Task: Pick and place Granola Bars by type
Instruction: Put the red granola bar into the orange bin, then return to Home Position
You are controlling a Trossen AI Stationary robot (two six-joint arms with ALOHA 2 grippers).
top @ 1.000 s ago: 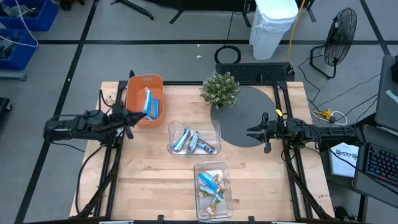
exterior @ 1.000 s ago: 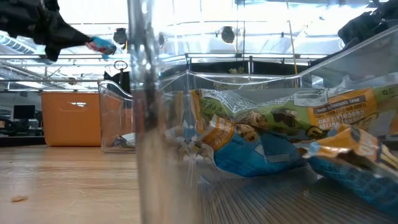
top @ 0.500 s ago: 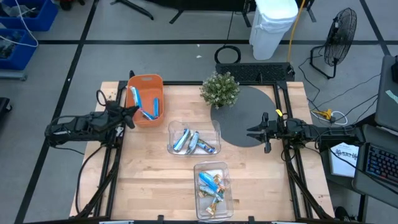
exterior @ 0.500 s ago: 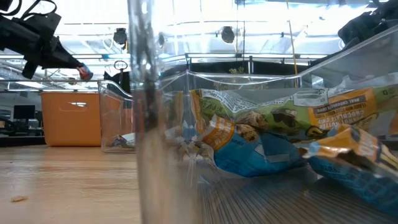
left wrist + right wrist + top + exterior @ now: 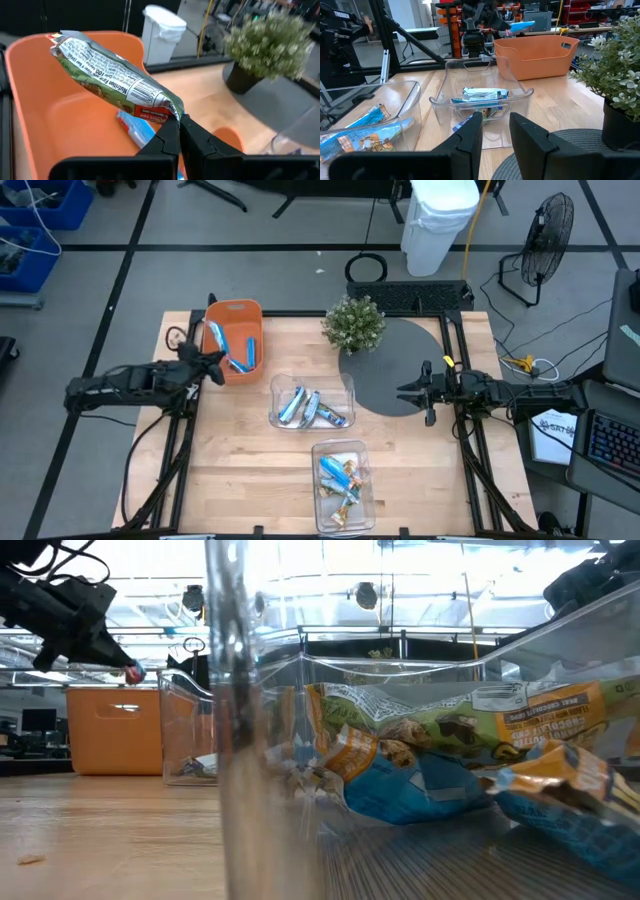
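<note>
While the right tool [image 5: 424, 392] idles part-spread at the worktop's right edge, left tool [image 5: 179, 131] pinches a bar [image 5: 112, 82] by its end, long axis over the orange bin [image 5: 233, 340].

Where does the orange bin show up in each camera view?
High view: orange bin, table's far left, left gripper beside it.
Low view: left, behind clear bin.
Left wrist view: fills the picture's left, under the shut fingers.
Right wrist view: background.
Shared landmark: potted plant.
</note>
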